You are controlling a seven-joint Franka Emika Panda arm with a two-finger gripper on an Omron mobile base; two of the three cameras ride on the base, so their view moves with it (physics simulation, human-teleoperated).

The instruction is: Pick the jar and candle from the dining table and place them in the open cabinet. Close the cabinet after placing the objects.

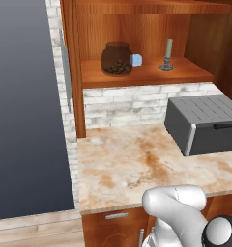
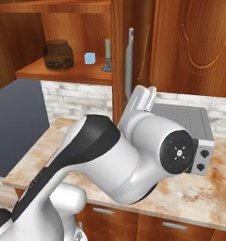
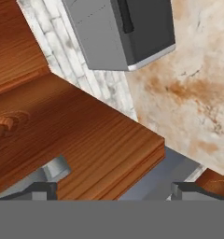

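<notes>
The jar (image 1: 117, 59) and the candle (image 1: 168, 54) stand apart on the lower shelf of the open cabinet (image 1: 142, 75), a small pale-blue cube (image 1: 136, 60) just beside the jar. The claw (image 3: 115, 190) is spread wide on either side of the edge of a cabinet door (image 3: 81, 135), near its silver handle (image 3: 58, 169). Below lie the marbled tabletop (image 1: 137, 164) and a grey box appliance (image 1: 205, 123).
</notes>
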